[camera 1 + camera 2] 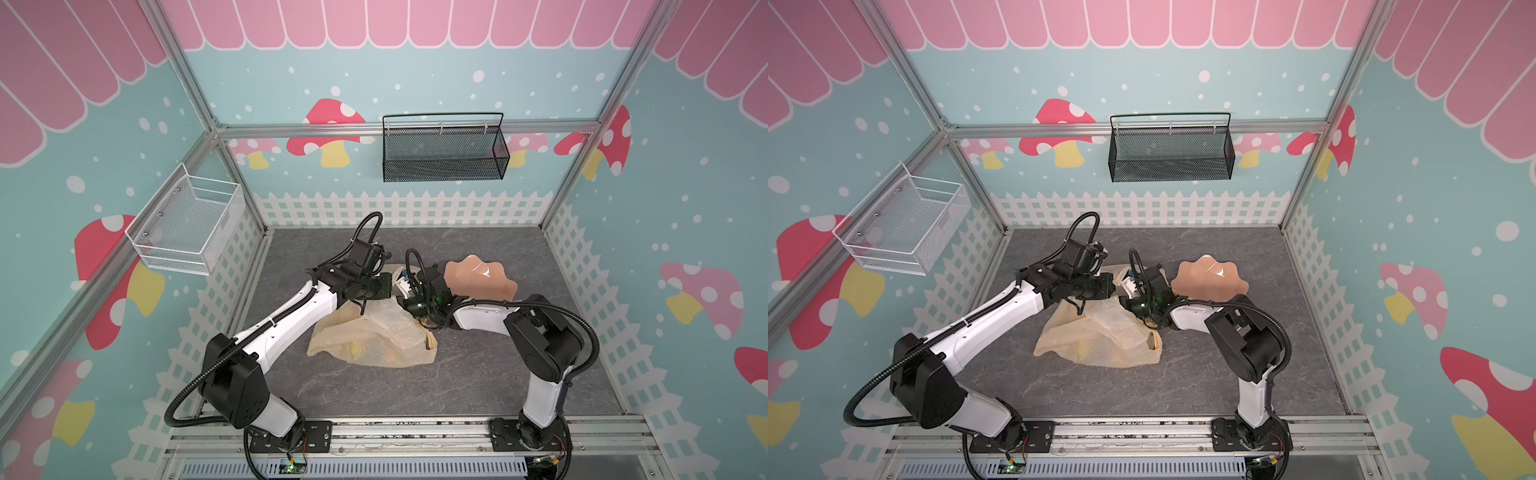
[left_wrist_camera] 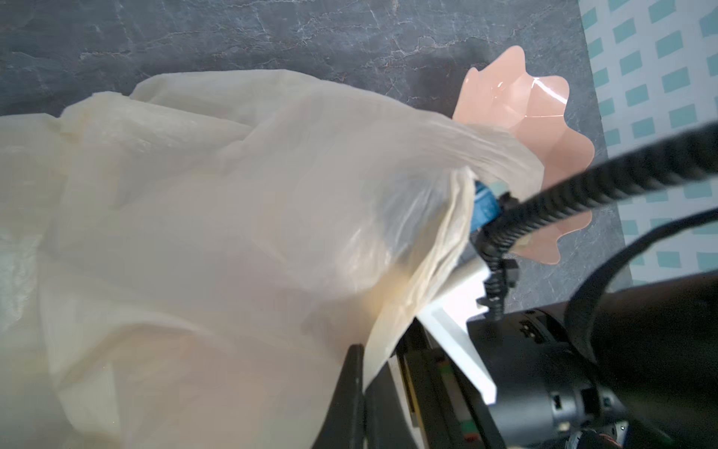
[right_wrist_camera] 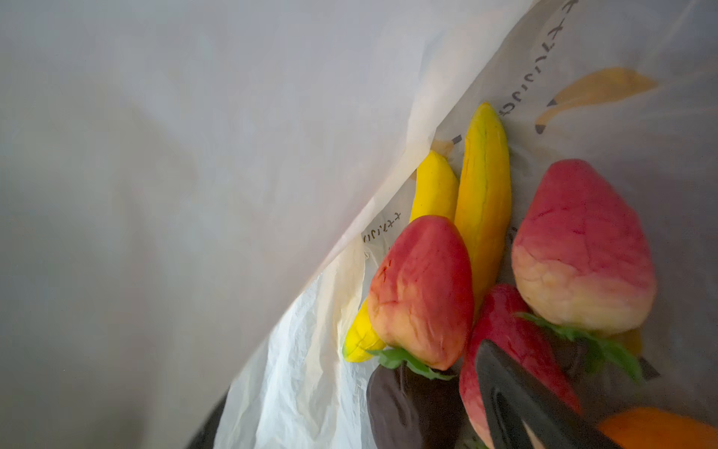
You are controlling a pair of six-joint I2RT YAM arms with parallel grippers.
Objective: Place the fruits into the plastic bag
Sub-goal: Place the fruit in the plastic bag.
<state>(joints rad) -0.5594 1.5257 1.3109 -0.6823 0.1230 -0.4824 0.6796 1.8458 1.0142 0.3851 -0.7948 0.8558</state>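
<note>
Right end effector (image 1: 400, 291) is inside the mouth of the plastic bag (image 1: 374, 332) with jaws spread and nothing between them. One finger (image 3: 516, 396) hangs over the fruits (image 3: 423, 291), which lie heaped in the bag on the surface (image 1: 415, 386). Left end effector (image 2: 356, 361) is pressed together on the bag's rim, apparently lifting it so the mouth gapes for the other arm. Pink bowl (image 1: 482, 278) beside the bag looks empty, so loading is judged nearly complete.
</note>
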